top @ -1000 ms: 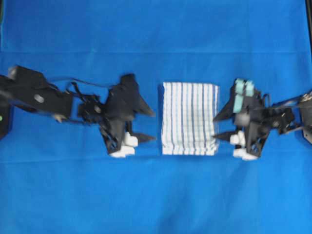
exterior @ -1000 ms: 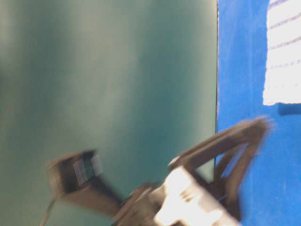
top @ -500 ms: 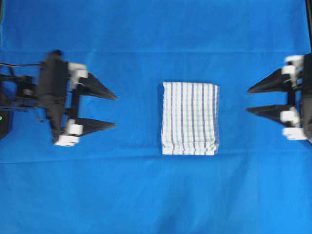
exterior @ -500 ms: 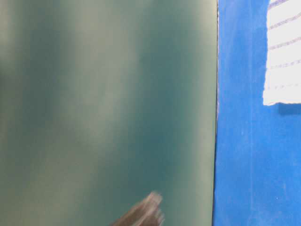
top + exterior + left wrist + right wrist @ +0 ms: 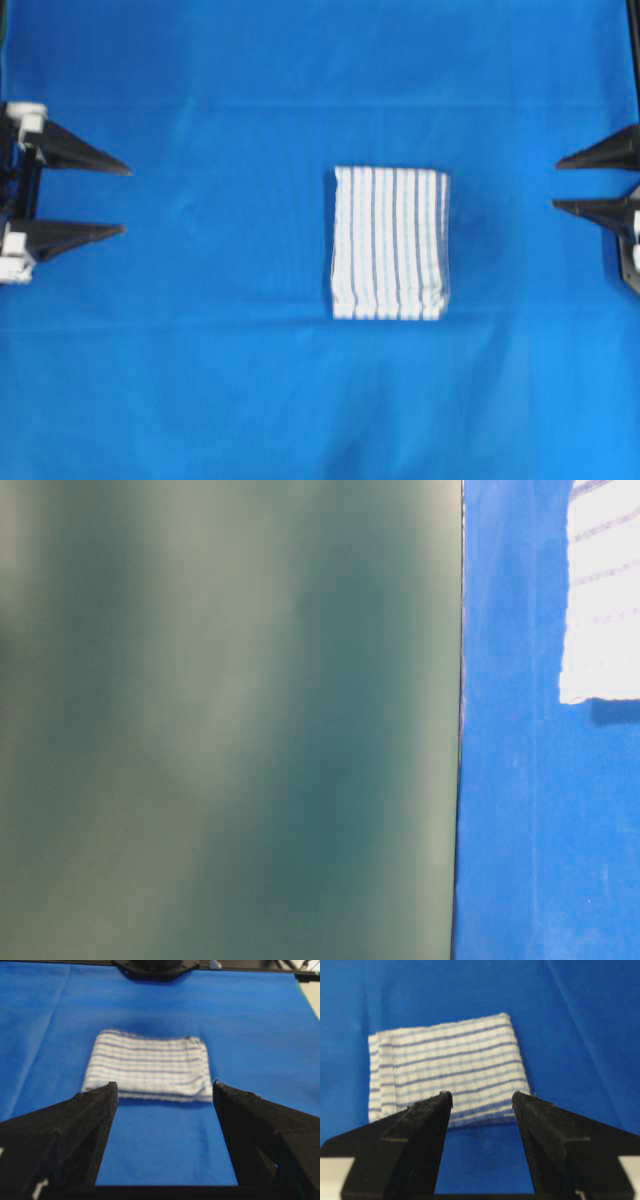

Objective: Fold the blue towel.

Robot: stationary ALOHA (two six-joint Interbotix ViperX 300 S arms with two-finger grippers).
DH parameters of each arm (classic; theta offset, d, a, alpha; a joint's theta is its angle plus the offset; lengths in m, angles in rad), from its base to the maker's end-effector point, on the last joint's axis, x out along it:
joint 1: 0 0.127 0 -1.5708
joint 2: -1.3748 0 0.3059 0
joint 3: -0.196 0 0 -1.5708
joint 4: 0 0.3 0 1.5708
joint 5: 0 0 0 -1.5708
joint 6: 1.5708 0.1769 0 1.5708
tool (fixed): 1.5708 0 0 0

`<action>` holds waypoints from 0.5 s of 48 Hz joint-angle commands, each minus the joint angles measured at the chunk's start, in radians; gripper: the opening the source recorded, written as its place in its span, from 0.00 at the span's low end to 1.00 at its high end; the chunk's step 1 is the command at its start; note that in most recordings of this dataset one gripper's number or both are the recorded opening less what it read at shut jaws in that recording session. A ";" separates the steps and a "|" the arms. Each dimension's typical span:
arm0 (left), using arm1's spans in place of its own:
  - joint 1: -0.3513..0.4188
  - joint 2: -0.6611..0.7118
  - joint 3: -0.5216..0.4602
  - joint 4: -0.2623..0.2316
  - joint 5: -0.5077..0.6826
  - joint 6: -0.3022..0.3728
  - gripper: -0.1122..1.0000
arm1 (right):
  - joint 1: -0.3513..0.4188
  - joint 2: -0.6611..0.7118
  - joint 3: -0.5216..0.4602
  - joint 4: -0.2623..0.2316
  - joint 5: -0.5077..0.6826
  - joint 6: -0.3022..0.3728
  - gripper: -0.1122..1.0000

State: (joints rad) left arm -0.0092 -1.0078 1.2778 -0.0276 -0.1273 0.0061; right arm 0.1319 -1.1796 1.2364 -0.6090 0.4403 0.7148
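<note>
One folded blue towel (image 5: 390, 243) lies alone in the middle of the blue-covered surface (image 5: 220, 390), with nothing between it and either tool. Two tools flank it well apart, the left tool (image 5: 122, 199) and the right tool (image 5: 556, 183), both spread open and empty

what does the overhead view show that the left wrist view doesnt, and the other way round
Only the overhead view shows both grippers at once: the left gripper open at the left edge and the right gripper open at the right edge, each well clear of the blue towel.

Only the left wrist view shows the towel's near edge from low down, framed between the left gripper's fingers.

Both show the folded striped towel lying flat on the blue background cloth, untouched.
</note>
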 commanded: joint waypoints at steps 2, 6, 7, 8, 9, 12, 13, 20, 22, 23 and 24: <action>0.003 -0.074 0.034 0.003 0.012 0.008 0.73 | 0.002 0.009 0.002 -0.005 -0.028 0.002 0.62; 0.003 -0.117 0.061 0.003 0.026 0.011 0.73 | 0.002 0.015 0.005 -0.005 -0.035 0.006 0.62; 0.003 -0.127 0.066 0.003 0.028 0.012 0.73 | 0.002 0.015 0.005 -0.005 -0.035 0.006 0.62; 0.003 -0.133 0.071 0.003 0.029 0.014 0.73 | 0.002 0.015 0.005 -0.005 -0.035 0.006 0.62; 0.003 -0.140 0.077 0.003 0.031 0.014 0.73 | 0.002 0.015 0.006 -0.003 -0.035 0.006 0.62; 0.003 -0.150 0.086 0.003 0.031 0.017 0.73 | 0.002 0.015 0.005 -0.005 -0.035 0.008 0.62; 0.003 -0.153 0.087 0.003 0.031 0.017 0.73 | 0.002 0.015 0.005 -0.005 -0.035 0.006 0.62; 0.003 -0.147 0.092 0.003 0.031 0.017 0.73 | 0.002 0.017 0.006 -0.003 -0.035 0.008 0.62; 0.003 -0.147 0.092 0.003 0.031 0.017 0.73 | 0.002 0.017 0.006 -0.005 -0.035 0.008 0.62; 0.003 -0.146 0.092 0.003 0.029 0.017 0.73 | 0.002 0.018 0.006 -0.005 -0.035 0.008 0.62; 0.003 -0.147 0.092 0.003 0.028 0.017 0.73 | 0.002 0.018 0.006 -0.005 -0.035 0.008 0.62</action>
State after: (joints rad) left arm -0.0092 -1.1643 1.3806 -0.0261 -0.0920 0.0215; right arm 0.1319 -1.1750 1.2548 -0.6090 0.4142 0.7210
